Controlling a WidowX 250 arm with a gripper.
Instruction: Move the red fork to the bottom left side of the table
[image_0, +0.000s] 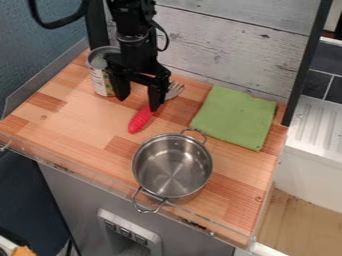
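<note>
Camera view: the fork with a red handle (140, 120) and silver metal tines lies aslant toward the rear of the wooden tabletop (73, 117), tines pointing up and right. Above it hangs the black two-finger gripper (139, 102), its fingers well apart, the one on the picture's right crossing in front of the fork's middle; whether they touch, I cannot tell. Just beside the other finger stands an open metal can with a paper label (101, 80). A green cloth (234, 117) lies flat to the fork's right, and a shiny two-handled steel pot (172, 167) sits nearer the front edge.
</note>
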